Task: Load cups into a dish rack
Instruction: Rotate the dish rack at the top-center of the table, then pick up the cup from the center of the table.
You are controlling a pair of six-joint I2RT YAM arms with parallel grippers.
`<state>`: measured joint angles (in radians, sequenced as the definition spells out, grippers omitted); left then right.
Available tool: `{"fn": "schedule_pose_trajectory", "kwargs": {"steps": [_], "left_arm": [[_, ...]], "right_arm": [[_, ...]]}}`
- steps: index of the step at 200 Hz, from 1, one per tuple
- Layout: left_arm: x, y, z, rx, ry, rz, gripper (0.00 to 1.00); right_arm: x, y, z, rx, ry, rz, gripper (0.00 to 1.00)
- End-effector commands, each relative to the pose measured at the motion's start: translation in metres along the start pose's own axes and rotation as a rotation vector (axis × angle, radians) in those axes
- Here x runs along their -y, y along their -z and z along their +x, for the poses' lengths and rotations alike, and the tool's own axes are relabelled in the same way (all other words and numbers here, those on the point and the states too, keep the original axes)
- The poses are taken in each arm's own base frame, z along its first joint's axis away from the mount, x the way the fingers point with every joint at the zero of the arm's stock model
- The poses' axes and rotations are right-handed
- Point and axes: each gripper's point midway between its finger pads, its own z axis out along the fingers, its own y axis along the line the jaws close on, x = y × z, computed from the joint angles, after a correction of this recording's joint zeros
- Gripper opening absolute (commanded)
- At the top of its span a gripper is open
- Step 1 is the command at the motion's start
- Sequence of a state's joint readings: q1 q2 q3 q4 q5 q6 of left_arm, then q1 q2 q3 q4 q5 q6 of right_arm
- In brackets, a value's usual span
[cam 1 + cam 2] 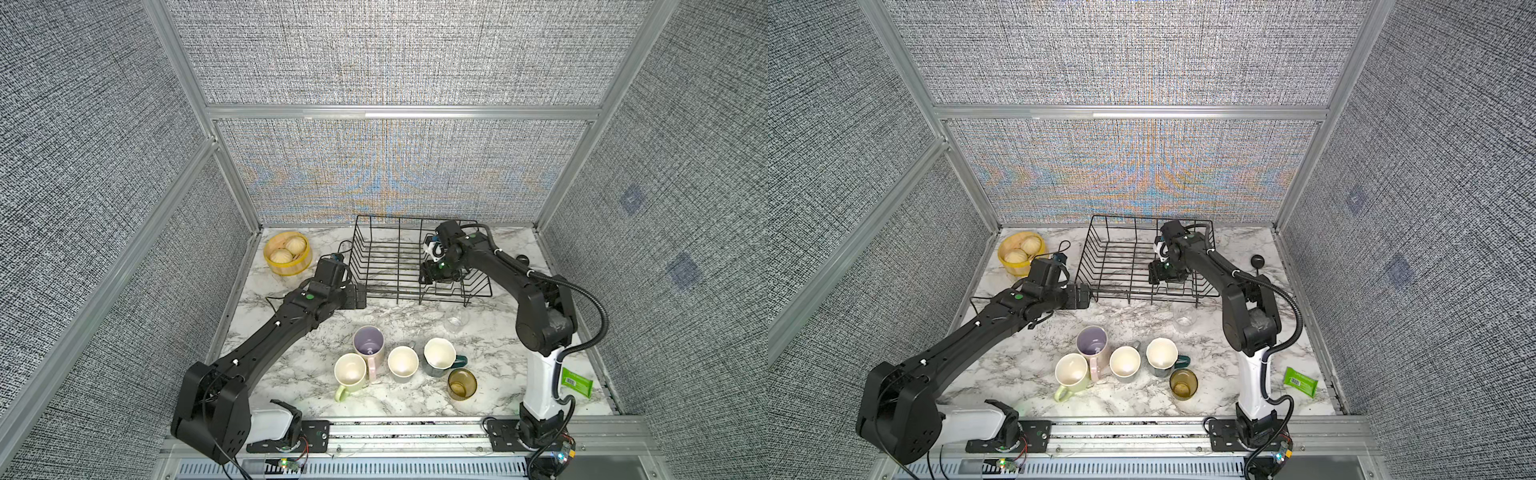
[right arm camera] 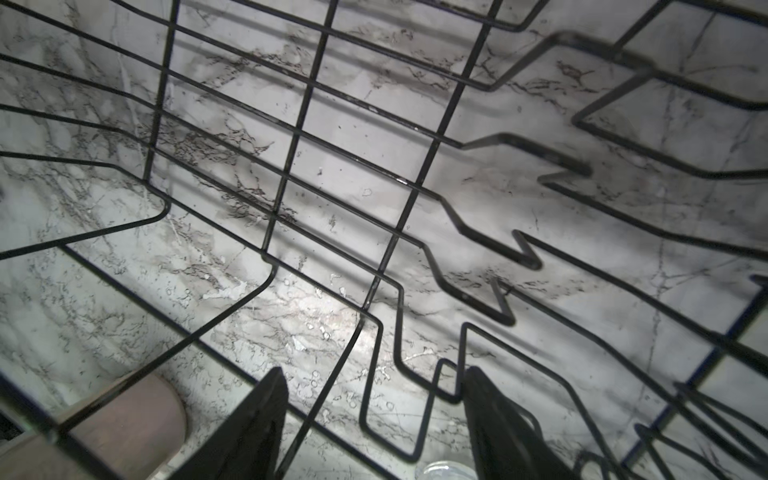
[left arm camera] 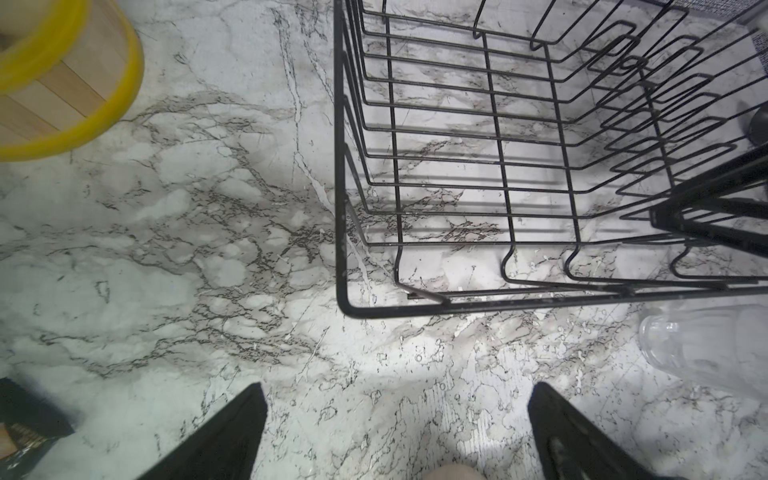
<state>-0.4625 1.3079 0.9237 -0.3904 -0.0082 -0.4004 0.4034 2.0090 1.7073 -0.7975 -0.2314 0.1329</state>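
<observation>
Holds right tool (image 2: 374, 374) apart inside dish rack (image 3: 339, 166), left tool (image 3: 397, 388) apart at its corner. Finds clear glass (image 1: 456, 322) just outside, nearest right tool.

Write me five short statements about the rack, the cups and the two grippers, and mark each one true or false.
1. The dish rack holds no cup. True.
2. The amber glass lies on its side. False: it stands upright on the table.
3. The left gripper is open and holds nothing. True.
4. The right gripper holds the clear glass. False: it is open among the rack's wires, and the clear glass stands on the table in front of the rack.
5. The steamer basket sits inside the rack. False: it stands on the table beside the rack.
</observation>
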Motion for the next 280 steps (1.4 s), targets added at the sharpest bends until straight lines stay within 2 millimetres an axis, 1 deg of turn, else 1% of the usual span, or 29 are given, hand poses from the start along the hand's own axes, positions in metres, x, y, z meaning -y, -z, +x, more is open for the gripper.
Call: {"fn": "schedule_pose_trajectory", "kwargs": {"steps": [1, 27, 46, 70, 86, 111, 130, 148, 162, 179, 201, 233, 259, 280], "left_arm": [[0.002, 0.005, 0.005, -0.004, 0.026, 0.019, 0.99], [0.007, 0.016, 0.021, -0.045, 0.031, 0.074, 0.99], [0.008, 0.024, 0.036, -0.080, 0.050, 0.097, 0.98], [0.010, 0.036, 0.056, -0.129, 0.117, 0.134, 0.97], [0.015, 0.042, 0.069, -0.159, 0.148, 0.179, 0.93], [0.017, 0.050, 0.084, -0.201, 0.175, 0.203, 0.90], [0.019, 0.049, 0.091, -0.228, 0.175, 0.217, 0.89], [0.023, 0.044, 0.096, -0.258, 0.167, 0.225, 0.85], [0.025, 0.040, 0.099, -0.277, 0.156, 0.213, 0.82], [0.029, 0.034, 0.102, -0.299, 0.130, 0.200, 0.81], [0.034, 0.028, 0.105, -0.327, 0.077, 0.160, 0.78], [0.028, 0.015, 0.114, -0.367, 0.026, 0.066, 0.60], [0.025, 0.007, 0.124, -0.419, -0.001, 0.010, 0.40], [0.029, 0.003, 0.123, -0.416, -0.006, 0.019, 0.20]], "right_arm": [[-0.003, 0.020, 0.001, 0.030, 0.018, 0.008, 0.68], [-0.006, 0.047, 0.007, 0.075, 0.038, 0.016, 0.69], [-0.011, 0.061, 0.016, 0.105, 0.059, 0.015, 0.69], [-0.015, 0.069, 0.028, 0.129, 0.079, 0.013, 0.69], [-0.018, 0.073, 0.033, 0.148, 0.086, 0.011, 0.69], [-0.021, 0.077, 0.032, 0.189, 0.080, 0.004, 0.69], [-0.025, 0.079, 0.028, 0.212, 0.074, -0.008, 0.69], [-0.029, 0.080, 0.026, 0.228, 0.074, -0.014, 0.69], [-0.032, 0.080, 0.024, 0.236, 0.077, -0.021, 0.69], [-0.036, 0.081, 0.022, 0.243, 0.086, -0.021, 0.69], [-0.036, 0.083, 0.023, 0.259, 0.092, -0.009, 0.69], [-0.035, 0.086, 0.025, 0.265, 0.091, -0.002, 0.69], [-0.034, 0.086, 0.029, 0.267, 0.088, 0.006, 0.68], [-0.032, 0.088, 0.034, 0.267, 0.088, 0.012, 0.68]]}}
